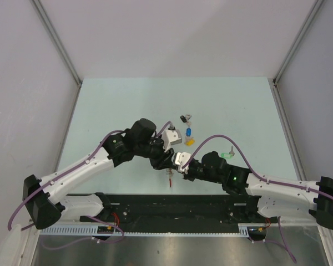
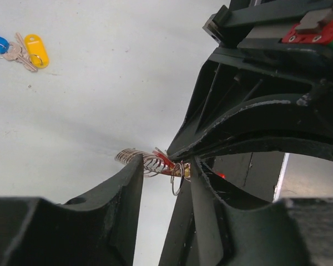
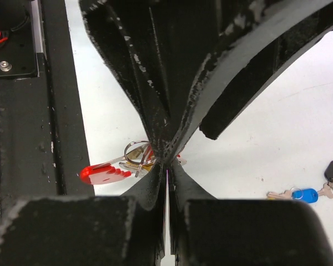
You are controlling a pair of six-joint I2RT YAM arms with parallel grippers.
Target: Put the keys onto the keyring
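The table (image 1: 127,100) is the largest thing here, and both arms reach over its near half to meet at the keyring (image 2: 143,162), which is held up off the surface, close to the arms' bases.

The right gripper (image 3: 166,162) is clamped tight on the keyring. Its 2 fingers are pinched together on the red band, with the silvery coil of loops sticking out beside them. The left gripper (image 2: 166,165) comes in from the opposite side with its jaws partly apart, 1 finger on each side of the coil and a single hanging ring. Daylight shows between them, so it has not gripped anything. I cannot tell whether either pad touches the metal.

The red-tagged key (image 3: 105,173) hangs just beside the keyring, its ring mixed in with the loops at the right fingers. It looks to be either freshly threaded or in the middle of being threaded; the pictures do not show which.

The other 4 keys lie on the table, none of them joined to the keyring. The black key (image 1: 183,118), blue key (image 1: 190,133) and yellow key (image 1: 190,142) sit in a small cluster beyond the keyring. The green key (image 1: 227,154) lies apart from them, off to the keyring's right, near the right arm's cable.

By my reckoning the job is in its early part: at best 1 key of 5 is on, and 4 are yet to be picked up and threaded.
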